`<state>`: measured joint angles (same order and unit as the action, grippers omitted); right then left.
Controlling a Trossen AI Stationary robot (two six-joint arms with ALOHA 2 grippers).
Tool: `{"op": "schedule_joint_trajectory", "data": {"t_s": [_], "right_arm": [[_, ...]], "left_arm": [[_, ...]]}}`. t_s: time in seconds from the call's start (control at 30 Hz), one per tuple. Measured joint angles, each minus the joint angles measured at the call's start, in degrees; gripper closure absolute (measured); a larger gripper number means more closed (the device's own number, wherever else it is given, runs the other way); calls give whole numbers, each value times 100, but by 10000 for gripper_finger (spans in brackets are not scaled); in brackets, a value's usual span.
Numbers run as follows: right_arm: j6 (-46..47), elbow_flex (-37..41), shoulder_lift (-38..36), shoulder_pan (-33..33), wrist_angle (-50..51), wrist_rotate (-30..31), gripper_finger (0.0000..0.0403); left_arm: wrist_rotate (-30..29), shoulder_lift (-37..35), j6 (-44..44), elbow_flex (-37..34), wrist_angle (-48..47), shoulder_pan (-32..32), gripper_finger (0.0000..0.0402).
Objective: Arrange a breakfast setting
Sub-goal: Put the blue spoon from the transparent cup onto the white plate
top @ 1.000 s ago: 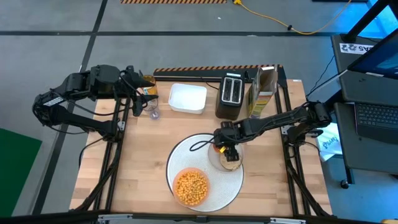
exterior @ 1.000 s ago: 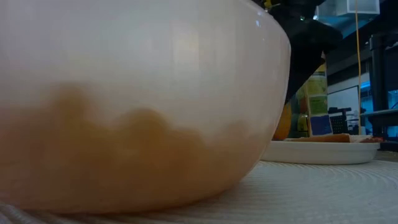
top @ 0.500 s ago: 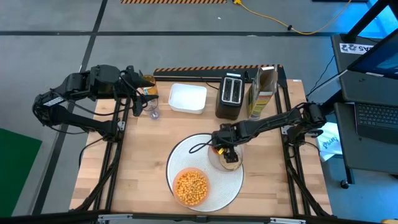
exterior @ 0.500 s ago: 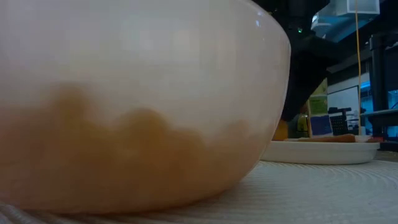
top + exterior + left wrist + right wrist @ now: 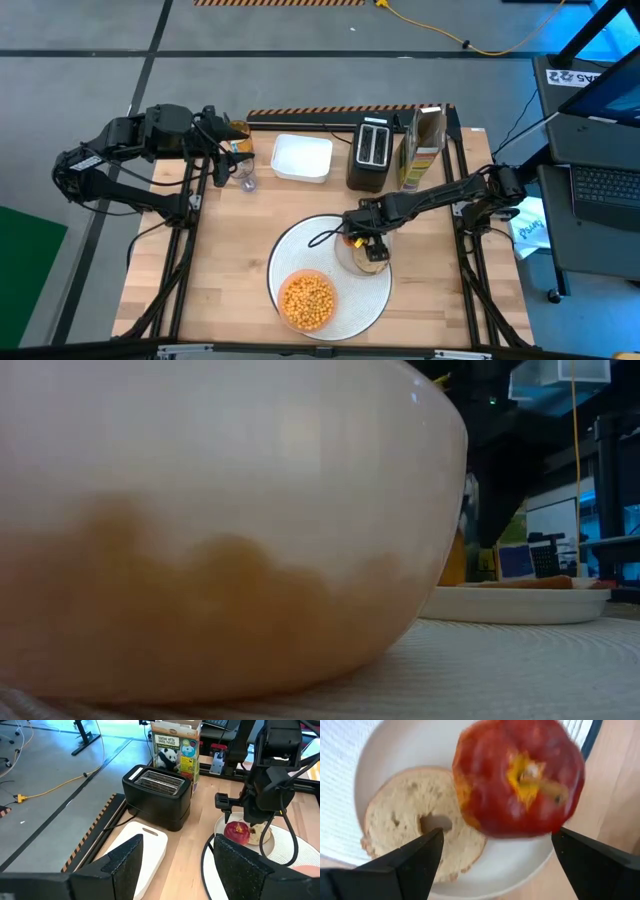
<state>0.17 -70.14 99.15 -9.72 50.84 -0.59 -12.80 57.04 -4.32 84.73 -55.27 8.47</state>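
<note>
Right now we see our right tool (image 5: 366, 243) spread wide just above the red apple (image 5: 519, 782), which sits beside the bagel (image 5: 420, 822) on the small pale plate (image 5: 267, 840); the panda cereal box (image 5: 175, 747) lettering is readable.

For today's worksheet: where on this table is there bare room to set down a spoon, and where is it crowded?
Free: bare wood left of the placemat. Crowded: the back edge with tray, toaster and cereal box, and the plate, where the right gripper hangs over apple and bagel.
</note>
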Motion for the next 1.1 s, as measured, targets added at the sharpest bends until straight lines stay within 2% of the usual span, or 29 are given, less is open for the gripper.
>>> {"op": "schedule_joint_trajectory", "data": {"t_s": [0.33, 0.57, 0.67, 0.73, 0.83, 0.93, 1.1], "right_arm": [[270, -357, 0, 0, 1079, 88, 42], [289, -1251, -22, 0, 1882, 199, 52], [-174, -1681, -174, -2, 1385, 418, 67], [-820, -1847, -347, -1, 596, 492, 79], [-1626, -1885, -634, 47, -471, 475, 99], [-1746, -1885, -860, 235, -853, 492, 121], [-1990, -1874, -1069, 574, -882, 293, 150]], "left_arm": [[0, 1, 0, 0, 0, -1, 174], [0, 2, 1, 0, 0, 2, 174], [-8, 2, 129, 0, 6, 2, 174], [-125, 2, 991, 0, 104, -1, 174], [-243, 2, 1751, 0, 139, 1, 174], [-275, 2, 1950, 0, 134, 2, 174], [-274, 2, 1951, 0, 127, 2, 174]]}}
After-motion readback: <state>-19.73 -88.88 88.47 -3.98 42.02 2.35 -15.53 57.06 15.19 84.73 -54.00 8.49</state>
